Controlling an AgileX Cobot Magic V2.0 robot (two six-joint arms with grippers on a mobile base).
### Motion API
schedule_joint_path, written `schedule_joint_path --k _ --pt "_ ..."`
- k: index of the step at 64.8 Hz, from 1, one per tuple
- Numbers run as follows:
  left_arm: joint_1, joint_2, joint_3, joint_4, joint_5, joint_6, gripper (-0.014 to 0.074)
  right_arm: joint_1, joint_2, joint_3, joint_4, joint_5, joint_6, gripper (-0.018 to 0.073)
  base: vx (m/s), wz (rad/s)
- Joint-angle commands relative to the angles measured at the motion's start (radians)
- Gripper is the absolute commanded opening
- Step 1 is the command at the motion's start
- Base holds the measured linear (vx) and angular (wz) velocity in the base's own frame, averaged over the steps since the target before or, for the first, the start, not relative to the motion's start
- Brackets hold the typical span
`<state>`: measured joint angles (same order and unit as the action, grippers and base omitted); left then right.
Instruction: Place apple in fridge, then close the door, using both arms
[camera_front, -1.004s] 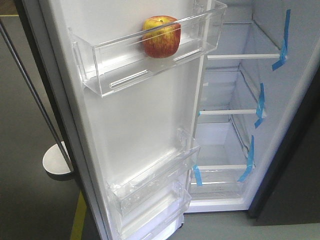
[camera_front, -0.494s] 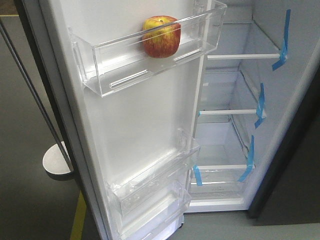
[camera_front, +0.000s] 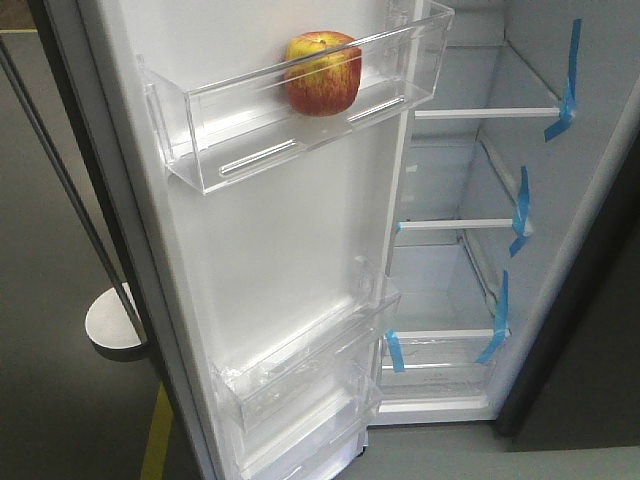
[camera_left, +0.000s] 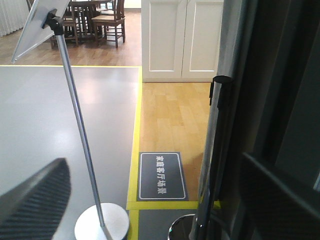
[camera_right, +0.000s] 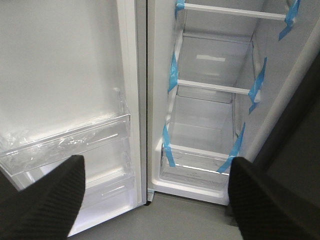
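The apple (camera_front: 322, 73), red with yellow patches, sits in the top clear bin (camera_front: 250, 135) on the white inner side of the open door (camera_front: 280, 250). The fridge (camera_front: 455, 285) stands open to the right, its white inside holding clear shelves with blue tape strips. In the right wrist view my right gripper (camera_right: 157, 200) is open and empty, low in front of the door (camera_right: 65, 75) and the fridge (camera_right: 210, 125). In the left wrist view my left gripper (camera_left: 157, 205) is open and empty, beside the door's dark outer face (camera_left: 272, 75).
A sign stand with a thin metal pole (camera_left: 75, 125) and round base (camera_front: 112, 322) stands left of the door. A black-topped post (camera_left: 216, 145) rises close to the door's outer face. Yellow floor tape (camera_left: 134, 150) borders wooden flooring, and white cabinets (camera_left: 180, 40) stand behind.
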<state>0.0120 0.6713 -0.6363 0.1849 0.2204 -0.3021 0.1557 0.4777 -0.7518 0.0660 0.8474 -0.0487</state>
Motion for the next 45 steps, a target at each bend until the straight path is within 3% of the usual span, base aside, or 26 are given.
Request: schedule_joint_path --k 1,14,34,45 --pt "-0.006 0.013 -0.038 -0.039 -0.124 -0.003 0.0726 -0.004 0.006 -0.024 -0.005 -0.067 -0.002 0.0561 0.00 0.00" --pt "-0.006 0.216 -0.190 -0.059 -0.142 -0.003 0.0656 -0.004 0.006 -0.024 -0.005 -0.067 -0.002 0.0561 0.00 0.00" --pt "-0.006 0.627 -0.519 -0.235 -0.156 -0.029 0.0596 -0.004 0.006 -0.024 -0.005 -0.067 -0.002 0.0561 0.00 0.00" --pt "-0.007 0.754 -0.615 -0.256 -0.151 -0.028 0.0594 -0.004 0.006 -0.024 -0.005 -0.068 -0.002 0.0561 0.00 0.00"
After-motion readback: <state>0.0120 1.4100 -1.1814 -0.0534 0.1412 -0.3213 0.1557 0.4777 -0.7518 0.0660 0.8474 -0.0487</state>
